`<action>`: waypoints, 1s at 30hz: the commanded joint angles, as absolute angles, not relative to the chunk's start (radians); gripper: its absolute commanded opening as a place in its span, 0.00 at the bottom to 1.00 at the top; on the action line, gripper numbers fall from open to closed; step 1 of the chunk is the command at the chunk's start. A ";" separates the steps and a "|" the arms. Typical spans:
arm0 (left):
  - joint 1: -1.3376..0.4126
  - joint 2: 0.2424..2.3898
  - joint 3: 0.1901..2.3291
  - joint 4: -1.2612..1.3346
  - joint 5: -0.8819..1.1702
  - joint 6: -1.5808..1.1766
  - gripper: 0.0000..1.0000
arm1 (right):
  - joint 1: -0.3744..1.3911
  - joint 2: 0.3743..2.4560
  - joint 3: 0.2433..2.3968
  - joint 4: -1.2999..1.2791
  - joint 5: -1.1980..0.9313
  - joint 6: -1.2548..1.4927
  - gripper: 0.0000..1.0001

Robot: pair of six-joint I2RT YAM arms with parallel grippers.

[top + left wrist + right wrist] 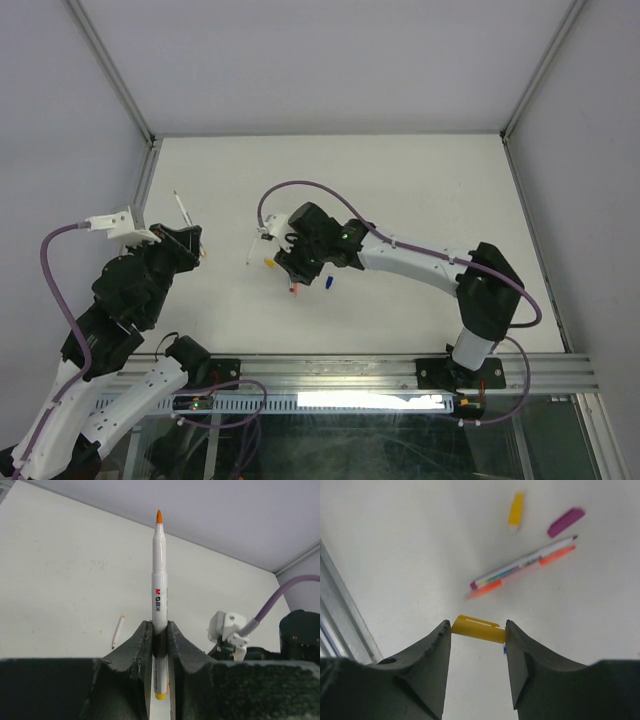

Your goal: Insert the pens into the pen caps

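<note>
Open table (420, 180) is seen across the far side. An orange-tipped pen (159, 575) is clamped in the left gripper (160, 630), tip outward, near the left edge. A yellow cap (476, 629) is pinched crosswise in the right gripper (478, 631), mid-table.

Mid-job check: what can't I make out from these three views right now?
Right wrist view: one end of the yellow cap is covered by a finger of the right hand, so its open end is unclear.
Same view: the loose pens are blurred and their print is unreadable.
Left wrist view: the left hand hides part of the table.
Top view: the blue piece is too small to identify.
</note>
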State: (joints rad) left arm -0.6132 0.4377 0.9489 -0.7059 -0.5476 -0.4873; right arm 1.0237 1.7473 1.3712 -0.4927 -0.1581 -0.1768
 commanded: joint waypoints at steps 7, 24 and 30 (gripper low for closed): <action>-0.604 0.518 0.930 -0.579 -0.451 -0.475 0.00 | 1.105 1.592 1.144 -0.620 -0.068 -0.205 0.37; -0.604 0.523 0.930 -0.570 -0.426 -0.476 0.00 | 1.196 1.702 1.046 -0.586 0.002 -0.239 0.44; -0.604 0.527 0.931 -0.569 -0.420 -0.482 0.00 | 1.201 1.718 1.042 -0.580 0.001 -0.233 0.57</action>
